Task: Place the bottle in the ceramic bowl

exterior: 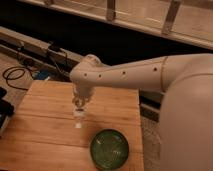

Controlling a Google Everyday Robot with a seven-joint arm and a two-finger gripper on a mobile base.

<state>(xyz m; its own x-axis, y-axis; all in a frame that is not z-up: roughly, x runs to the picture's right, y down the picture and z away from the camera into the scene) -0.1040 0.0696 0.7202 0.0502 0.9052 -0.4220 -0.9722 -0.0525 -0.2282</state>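
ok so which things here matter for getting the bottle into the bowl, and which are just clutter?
Job: bottle, hanging upright from the gripper, which is shut on its top; ceramic bowl, on the wooden table to the front right of the bottle.
Lying about: cables on the floor, left; dark object at the left edge.

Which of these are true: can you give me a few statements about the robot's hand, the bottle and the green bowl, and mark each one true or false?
1. The bottle lies inside the ceramic bowl. False: the hand holds it by its top, outside the bowl.
2. The ceramic bowl sits on the wooden table. True.
3. The hand is directly over the ceramic bowl. False: it is over bare wood, beyond the bowl and to its left in the picture.
4. Dark cables lie beyond the table's far left corner. True.
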